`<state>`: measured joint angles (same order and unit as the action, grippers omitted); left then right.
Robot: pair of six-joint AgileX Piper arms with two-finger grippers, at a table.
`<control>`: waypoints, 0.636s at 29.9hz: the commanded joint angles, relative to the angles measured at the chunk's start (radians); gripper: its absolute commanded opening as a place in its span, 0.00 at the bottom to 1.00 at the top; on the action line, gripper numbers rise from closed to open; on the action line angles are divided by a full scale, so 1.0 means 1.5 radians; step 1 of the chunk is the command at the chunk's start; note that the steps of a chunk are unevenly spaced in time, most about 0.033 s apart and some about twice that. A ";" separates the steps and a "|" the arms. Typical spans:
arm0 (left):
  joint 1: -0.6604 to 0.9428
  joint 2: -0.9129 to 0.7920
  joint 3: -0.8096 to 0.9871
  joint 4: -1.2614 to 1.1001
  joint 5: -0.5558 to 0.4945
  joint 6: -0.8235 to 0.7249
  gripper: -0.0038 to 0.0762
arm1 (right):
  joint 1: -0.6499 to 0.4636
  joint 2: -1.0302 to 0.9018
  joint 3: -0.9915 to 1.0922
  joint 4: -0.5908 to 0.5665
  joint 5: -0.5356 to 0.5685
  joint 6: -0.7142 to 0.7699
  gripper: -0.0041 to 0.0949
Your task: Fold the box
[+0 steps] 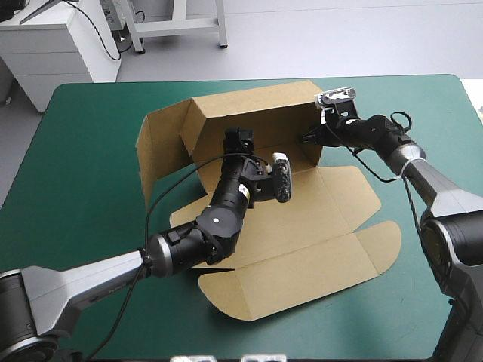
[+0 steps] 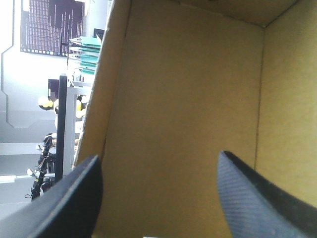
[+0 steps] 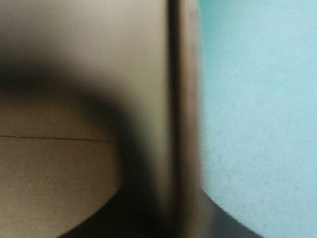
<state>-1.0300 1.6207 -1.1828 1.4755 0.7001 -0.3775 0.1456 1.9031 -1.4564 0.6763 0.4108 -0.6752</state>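
The brown box (image 1: 256,113) stands at the middle back of the table, its rear and side walls raised and its lid (image 1: 302,256) lying flat toward the front. My left gripper (image 1: 238,139) reaches inside the box, open, facing the inner wall (image 2: 188,99) with nothing between its fingers (image 2: 74,203). At the box's right wall, my right gripper (image 1: 309,137) is all but shut, with the wall's edge (image 3: 181,99) running between its fingers. The right wrist view is blurred and shows brown board (image 3: 64,168) on one side of that edge.
A loose side flap (image 1: 155,151) stands open at the box's left end. The flat lid's rounded flaps (image 1: 226,290) spread toward the table's front. The teal-green cover (image 1: 90,151) shows around the box, and beyond the right wall (image 3: 257,124).
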 commanded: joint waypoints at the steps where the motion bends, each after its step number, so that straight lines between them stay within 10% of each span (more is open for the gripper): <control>1: -0.036 -0.028 -0.021 0.020 0.052 -0.010 0.64 | -0.012 -0.024 -0.048 -0.116 0.040 0.120 0.02; 8: -0.085 -0.028 -0.021 -0.068 0.140 -0.016 0.63 | -0.012 -0.024 -0.084 -0.169 0.106 0.188 0.02; 13: -0.083 -0.047 -0.021 -0.248 0.140 0.083 0.07 | -0.013 -0.024 -0.087 -0.187 0.154 0.213 0.02; 19: -0.019 -0.108 -0.061 -0.556 0.127 0.289 0.05 | -0.013 -0.024 -0.087 -0.216 0.204 0.245 0.02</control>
<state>-1.1173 1.5419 -1.2111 0.8045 0.8895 -0.0666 0.1355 1.9107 -1.5742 0.3843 0.6061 -0.3328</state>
